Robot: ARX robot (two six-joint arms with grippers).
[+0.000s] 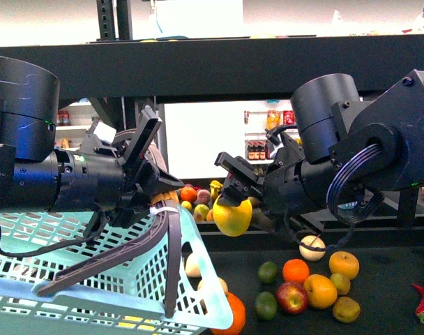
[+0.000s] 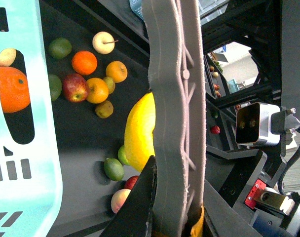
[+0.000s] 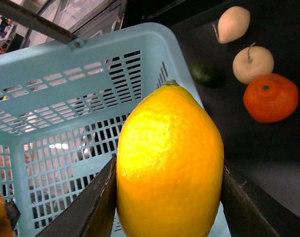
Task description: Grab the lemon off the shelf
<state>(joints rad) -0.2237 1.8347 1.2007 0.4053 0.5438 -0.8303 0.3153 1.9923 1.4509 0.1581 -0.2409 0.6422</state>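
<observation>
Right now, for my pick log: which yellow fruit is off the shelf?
The lemon, held in the right gripper in the air; the other yellowish fruits lie on the shelf.

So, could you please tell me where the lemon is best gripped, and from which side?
Across its middle, fingers on the two broad flanks, coming side-on to its long axis, as the right end effector holds the lemon now; the tapered ends would likely slip.
</observation>
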